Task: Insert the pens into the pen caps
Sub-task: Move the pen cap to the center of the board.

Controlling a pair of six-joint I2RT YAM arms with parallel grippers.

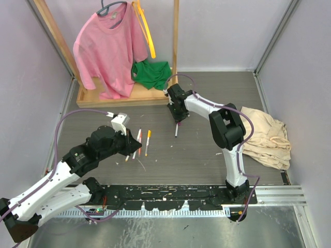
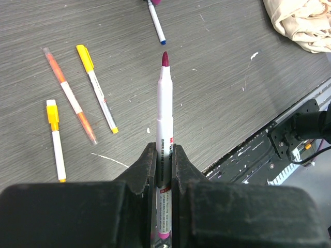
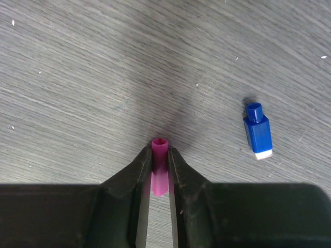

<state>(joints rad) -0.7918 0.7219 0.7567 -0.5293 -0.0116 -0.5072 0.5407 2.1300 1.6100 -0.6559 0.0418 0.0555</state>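
Two grippers are each clamped on something: the left gripper (image 2: pixel 164 155) squeezes the magenta pen (image 2: pixel 164 103), bare tip pointing ahead above the table (image 2: pixel 232 93), and the right gripper (image 3: pixel 160 160) pinches the magenta cap (image 3: pixel 160 147). A blue cap (image 3: pixel 257 130) lies near it. Three more pens (image 2: pixel 96 88) and a blue-tipped pen (image 2: pixel 156 21) lie loose.

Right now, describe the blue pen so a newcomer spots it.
Find the wooden rack with the pink shirt at the far side of the table; the right gripper hangs in front of it. The blue pen lies alone on the table beside that gripper. Its white barrel has a blue tip, whereas the other loose pens, yellow and orange, cluster near the left arm.
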